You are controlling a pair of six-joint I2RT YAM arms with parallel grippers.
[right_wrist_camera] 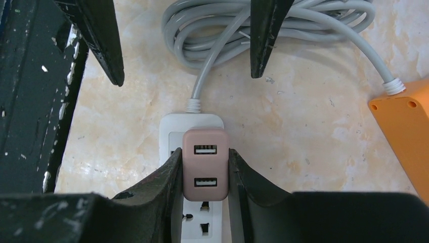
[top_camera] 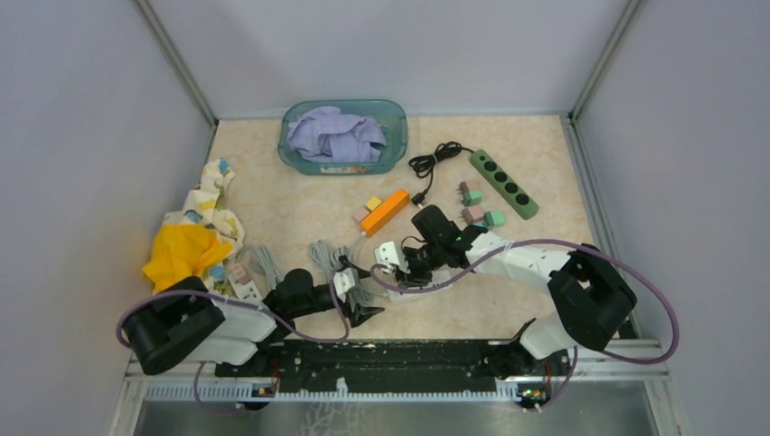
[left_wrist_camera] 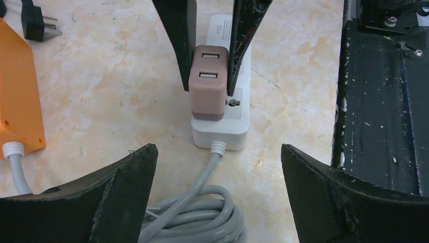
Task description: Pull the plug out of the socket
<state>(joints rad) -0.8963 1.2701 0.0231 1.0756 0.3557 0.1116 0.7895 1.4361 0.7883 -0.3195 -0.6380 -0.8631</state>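
A pink two-port USB plug (left_wrist_camera: 207,83) (right_wrist_camera: 205,164) sits in a white power strip (left_wrist_camera: 222,129) (right_wrist_camera: 192,121) lying on the table. My right gripper (right_wrist_camera: 205,152) (top_camera: 409,268) is shut on the plug, one finger pressed against each side; it also shows in the left wrist view (left_wrist_camera: 207,88). The plug's base still sits in the strip. My left gripper (left_wrist_camera: 217,149) (top_camera: 365,314) is open and empty, over the strip's coiled grey cable (left_wrist_camera: 202,217) (right_wrist_camera: 263,25), just short of the strip's cable end.
An orange power strip (top_camera: 384,212) (right_wrist_camera: 404,126) lies beside the white one. The black base rail (left_wrist_camera: 384,101) (right_wrist_camera: 30,101) runs close along the other side. A green power strip (top_camera: 502,183), a teal bin (top_camera: 295,163), loose adapters (top_camera: 472,195) and cloths (top_camera: 182,250) lie farther off.
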